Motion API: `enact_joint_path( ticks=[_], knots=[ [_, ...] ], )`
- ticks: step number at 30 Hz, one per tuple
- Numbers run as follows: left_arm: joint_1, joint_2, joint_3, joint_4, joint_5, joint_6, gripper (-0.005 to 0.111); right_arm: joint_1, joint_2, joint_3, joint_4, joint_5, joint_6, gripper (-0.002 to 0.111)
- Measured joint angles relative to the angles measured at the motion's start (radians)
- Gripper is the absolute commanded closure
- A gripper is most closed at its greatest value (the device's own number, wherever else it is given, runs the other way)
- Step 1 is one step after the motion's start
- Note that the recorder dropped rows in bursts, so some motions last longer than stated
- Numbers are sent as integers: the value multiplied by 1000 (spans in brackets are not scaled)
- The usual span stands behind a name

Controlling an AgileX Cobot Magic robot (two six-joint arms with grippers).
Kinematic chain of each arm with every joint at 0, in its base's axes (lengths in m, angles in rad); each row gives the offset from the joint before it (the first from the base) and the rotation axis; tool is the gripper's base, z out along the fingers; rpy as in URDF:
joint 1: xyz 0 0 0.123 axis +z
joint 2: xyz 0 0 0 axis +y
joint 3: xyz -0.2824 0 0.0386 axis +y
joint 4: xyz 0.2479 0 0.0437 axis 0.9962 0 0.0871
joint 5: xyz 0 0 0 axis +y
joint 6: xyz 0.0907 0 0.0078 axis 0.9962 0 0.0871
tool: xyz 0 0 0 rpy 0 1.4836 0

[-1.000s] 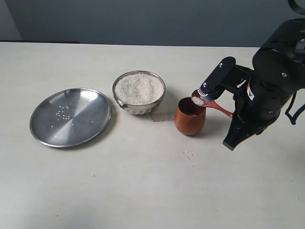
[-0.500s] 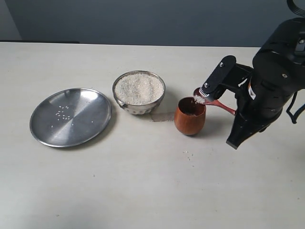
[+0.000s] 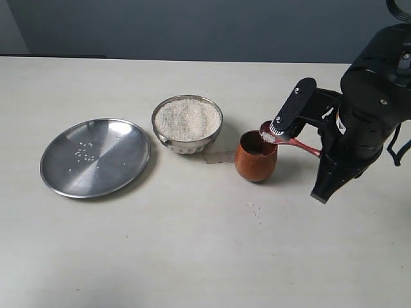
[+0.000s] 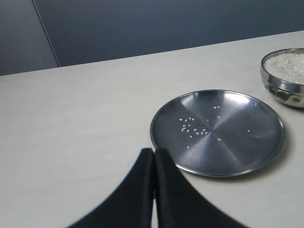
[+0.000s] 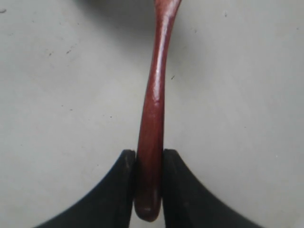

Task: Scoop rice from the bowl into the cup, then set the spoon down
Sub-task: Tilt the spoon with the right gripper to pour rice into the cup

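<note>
The right gripper (image 5: 148, 155) is clamped on the spoon (image 5: 156, 85), whose head holds rice (image 3: 266, 136) over the cup (image 3: 255, 164), while the left gripper (image 4: 154, 153) sits with fingers pressed together.

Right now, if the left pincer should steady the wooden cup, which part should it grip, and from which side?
Probably the near wall of the cup, just under the rim, coming from the exterior camera's side: it stands upright without a handle, the spoon hangs over its far right rim, and the bowl crowds the left.

The spoon (image 5: 153, 109) ran off the right wrist view before its head, the bowl (image 4: 281, 91) was cropped in the left wrist view, and the cup (image 3: 255, 164) hid its contents.
</note>
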Motion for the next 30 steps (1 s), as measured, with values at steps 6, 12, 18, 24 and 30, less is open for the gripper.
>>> enact_joint_path(
  ticks=[6,12,18,24,30],
  knots=[
    [0,0,0,0,0,0,106,0,0,0,-24,2,-12,109],
    [0,0,0,0,0,0,106,0,0,0,-45,4,-29,109],
    [0,0,0,0,0,0,106,0,0,0,-65,4,-43,109],
    [0,0,0,0,0,0,106,2,0,0,-97,-9,-43,109],
    [0,0,0,0,0,0,106,68,0,0,-136,-12,-46,109]
  ],
)
